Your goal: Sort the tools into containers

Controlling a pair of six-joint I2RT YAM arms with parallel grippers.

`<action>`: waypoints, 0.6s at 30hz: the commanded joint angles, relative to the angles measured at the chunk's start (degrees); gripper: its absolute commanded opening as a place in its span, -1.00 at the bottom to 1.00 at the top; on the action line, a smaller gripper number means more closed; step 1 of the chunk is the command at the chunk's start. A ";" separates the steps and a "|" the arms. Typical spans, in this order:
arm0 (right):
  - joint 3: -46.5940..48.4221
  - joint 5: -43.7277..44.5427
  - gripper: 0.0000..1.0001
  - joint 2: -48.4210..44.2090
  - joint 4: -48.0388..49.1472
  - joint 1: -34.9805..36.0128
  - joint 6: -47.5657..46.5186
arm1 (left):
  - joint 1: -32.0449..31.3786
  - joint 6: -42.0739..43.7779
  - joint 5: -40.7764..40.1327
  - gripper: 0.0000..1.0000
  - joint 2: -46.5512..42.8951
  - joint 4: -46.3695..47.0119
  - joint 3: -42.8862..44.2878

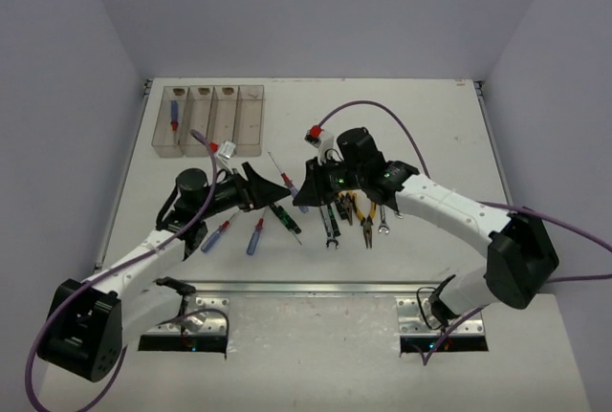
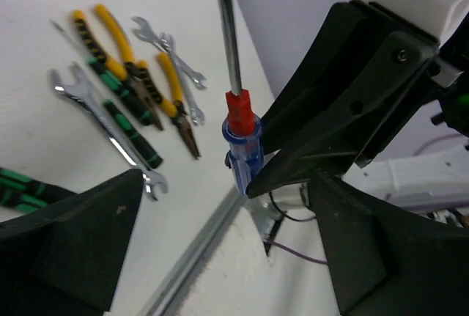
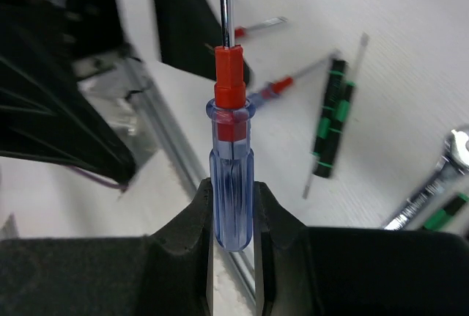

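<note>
From above, we start at the far left: four joined bins sit at the back of the table, and one blue screwdriver lies in the leftmost. Coming right, the left claw hangs wide open with nothing in it, just beside its partner. Near it on the table lie two loose blue screwdrivers, side by side.

Between the claws is the task's piece, a blue-handled screwdriver with a red collar, held clear of the table. Only the right wrist view shows the grip plainly: the right claw is clamped on the butt of the handle, shaft pointing away. That makes four blue ones by our count.

The left wrist view gives us what the overhead blurs, the pile to the right. It holds two yellow-handled pliers, two green-black screwdrivers, and what we count as three silver wrenches. The right wrist view adds two more green-black ones, side by side on the table.
</note>
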 commanded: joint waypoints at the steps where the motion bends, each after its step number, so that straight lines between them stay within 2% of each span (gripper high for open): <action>1: -2.02 -15.60 -1.00 -3.35 14.99 0.37 3.35 | -5.59 -4.44 -2.21 0.57 2.44 14.86 4.98; 2: -1.52 -16.51 -1.00 -3.35 14.73 0.40 3.38 | -6.13 -4.58 -3.54 0.37 2.77 14.85 5.39; 3: -1.26 -16.90 -1.00 -3.29 14.73 0.43 3.67 | -6.57 -4.79 -4.31 0.30 2.86 14.91 5.77; 5: -0.97 -17.45 -1.00 -3.64 15.27 0.43 4.19 | -7.34 -5.00 -6.07 -0.08 2.80 14.39 6.96; 8: -1.01 -16.32 -1.00 -4.23 15.18 0.43 4.65 | -7.60 -4.48 -9.26 -0.93 2.11 9.97 8.67; 9: -0.95 -15.38 -1.00 -4.30 14.88 0.29 4.77 | -7.67 -4.16 -9.90 -1.00 1.43 9.28 8.85; 12: -0.76 -14.76 -1.00 -3.85 14.78 -0.42 5.34 | -7.60 -3.34 -11.44 -1.00 0.21 7.21 9.21; 13: -0.74 -14.89 -0.90 -3.60 15.01 -0.90 5.73 | -7.58 -2.43 -12.47 -1.00 -0.11 5.26 9.95; 14: -0.70 -14.85 -0.68 -3.36 14.85 -1.34 6.28 | -7.54 -1.25 -13.69 -1.00 -0.07 1.85 11.16; 15: -0.62 -14.60 -0.35 -3.20 14.45 -1.84 6.73 | -7.53 0.37 -15.51 -1.00 0.17 -1.51 12.91; 16: -0.41 -13.57 0.36 -3.28 13.17 -2.57 6.80 | -7.60 3.51 -19.48 -1.00 1.13 -4.78 16.50; 18: 0.04 -8.27 0.71 -4.76 6.12 -4.00 5.59 | -7.48 10.11 -30.16 -1.00 5.13 -17.54 25.10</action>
